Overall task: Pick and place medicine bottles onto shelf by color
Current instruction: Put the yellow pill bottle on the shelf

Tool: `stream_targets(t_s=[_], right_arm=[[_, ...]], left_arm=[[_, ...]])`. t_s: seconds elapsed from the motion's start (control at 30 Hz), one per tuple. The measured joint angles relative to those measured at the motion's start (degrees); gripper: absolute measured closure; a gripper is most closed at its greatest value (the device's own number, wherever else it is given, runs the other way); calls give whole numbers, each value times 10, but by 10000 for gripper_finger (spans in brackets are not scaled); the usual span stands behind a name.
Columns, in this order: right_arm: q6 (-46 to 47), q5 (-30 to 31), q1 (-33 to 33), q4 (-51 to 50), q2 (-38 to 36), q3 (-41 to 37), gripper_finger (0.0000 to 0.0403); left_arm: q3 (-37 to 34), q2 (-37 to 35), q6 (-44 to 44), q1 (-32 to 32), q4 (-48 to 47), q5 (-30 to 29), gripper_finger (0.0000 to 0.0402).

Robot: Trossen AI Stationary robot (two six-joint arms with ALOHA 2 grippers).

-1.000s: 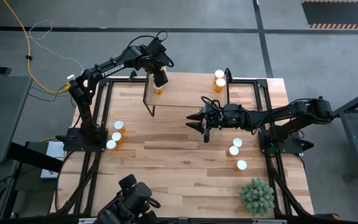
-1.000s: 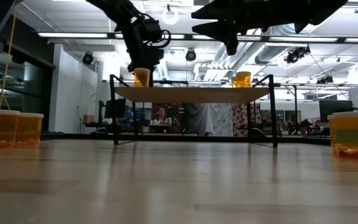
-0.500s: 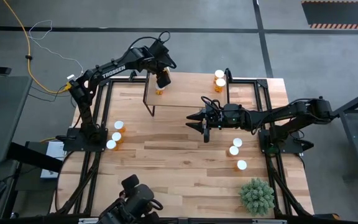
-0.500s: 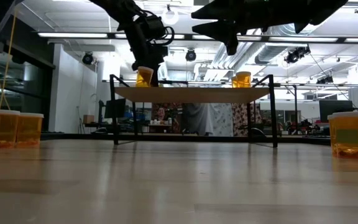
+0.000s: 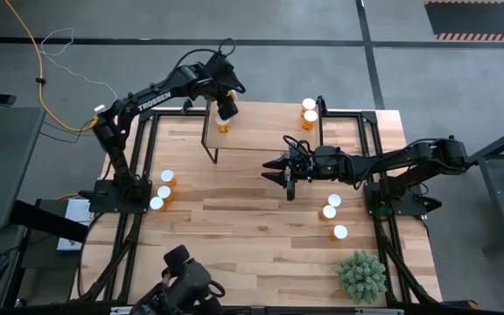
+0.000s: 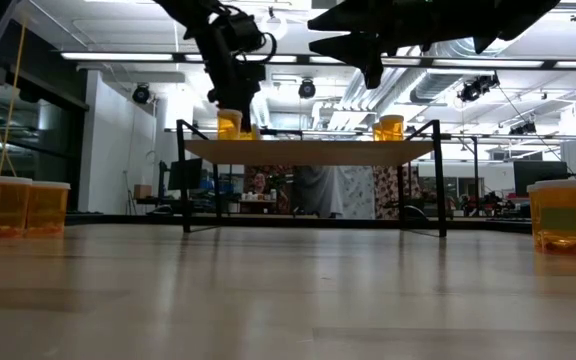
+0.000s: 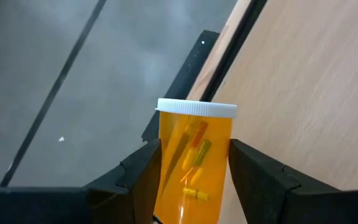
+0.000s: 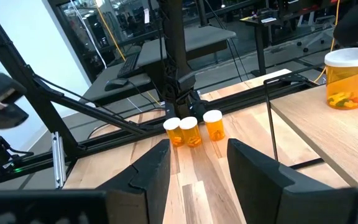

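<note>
An orange medicine bottle (image 7: 194,162) with a white cap stands at the far left corner of the shelf (image 5: 265,136), a light-wood board on black legs. My left gripper (image 7: 194,146) slants down over that corner (image 5: 227,112), shut on another bottle behind this one. Two more bottles (image 5: 309,110) stand on their bases at the shelf's far right corner. My right gripper (image 5: 287,179) hovers level above the table in front of the shelf, open, with nothing between its fingers (image 8: 197,168). My left gripper pinches the held bottle's orange body (image 7: 166,168) between its two fingers, one on each side below the cap. The fingers slant down from above. The cap end (image 7: 196,107) points away from the gripper. In the low view the held bottle is partly hidden behind the free one; whether it rests on the board I cannot tell.
Three bottles (image 5: 163,190) stand on the table near its left edge, and three more (image 5: 331,212) near its right edge. A green spiky plant (image 5: 361,276) sits at the near right corner. Bare tabletop lies between the two groups.
My left gripper has tipped a little over the shelf's far left corner. The free bottle there leaned over half a second ago and stands upright again now, at the same place on the shelf.
</note>
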Motion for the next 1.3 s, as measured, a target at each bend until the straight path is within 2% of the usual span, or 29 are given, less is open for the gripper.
stream_targets(t_s=[0.27,0.47,0.6,0.8,1.13,1.3], right_arm=[[0,0,0,0,0,0,251],[0,0,0,0,0,0,251],[0,0,0,0,0,0,251],[5,-7,1,0,0,0,251],[5,-9,1,0,0,0,251],[5,-9,1,1,0,0,251]], left_arm=[[0,-36,-33,0,23,-9,229],[0,-67,-129,0,80,105,229],[-22,-91,-175,-13,130,146,229],[-131,-146,-209,-49,231,145,229],[-363,-314,-257,-136,466,139,229],[-423,-355,-270,-166,476,124,229]])
